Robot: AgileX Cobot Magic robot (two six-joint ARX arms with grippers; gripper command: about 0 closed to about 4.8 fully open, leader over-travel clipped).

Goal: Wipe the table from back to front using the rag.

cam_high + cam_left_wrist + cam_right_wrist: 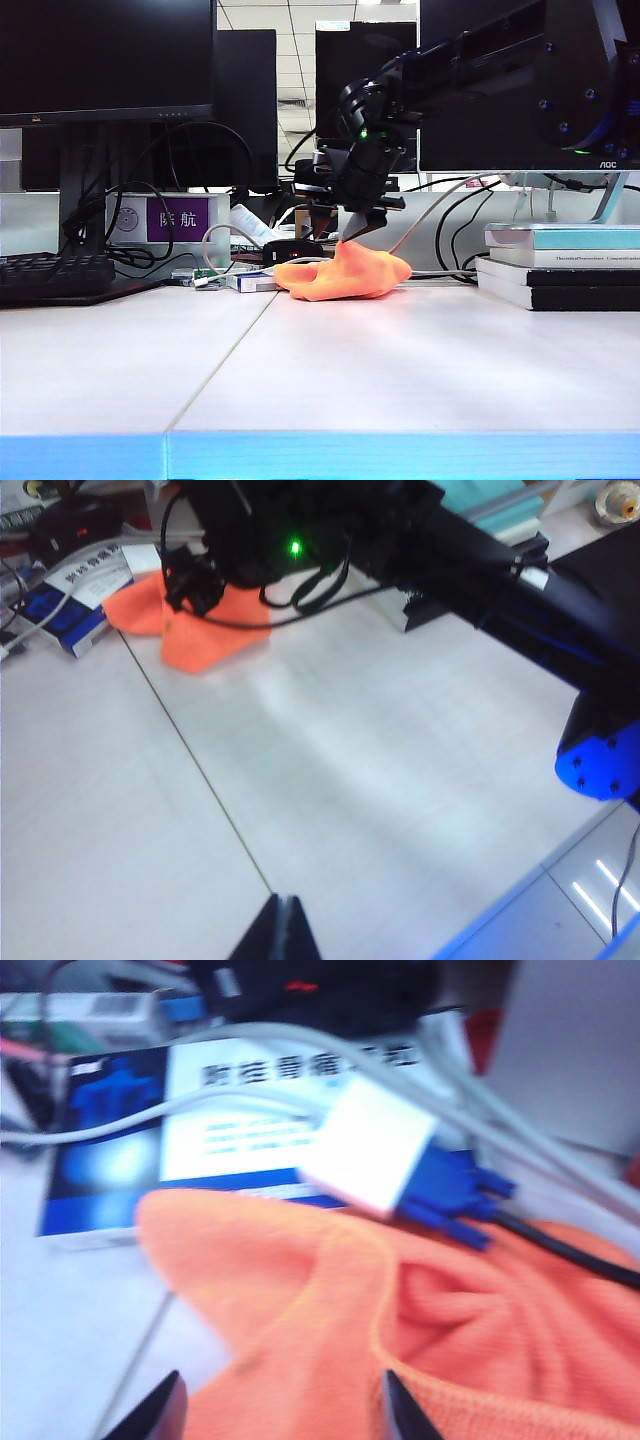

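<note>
The orange rag (345, 272) lies crumpled at the back of the white table (400, 370), just right of its seam. My right gripper (343, 230) reaches in from the right and hangs directly over it. In the right wrist view this gripper (281, 1385) is open, its two dark fingertips (172, 1400) spread wide with a raised fold of the rag (450, 1340) between them. My left gripper (285, 910) is shut and empty, hovering over bare table (380, 780) near the front edge, far from the rag (200, 635). It does not show in the exterior view.
A blue and white box (200, 1110) and a white connector with a blue plug (370, 1150) on grey cables lie just behind the rag. Stacked books (560, 265) stand at the right, a keyboard (55, 275) at the left, monitors behind. The front edge (320, 455) is light blue.
</note>
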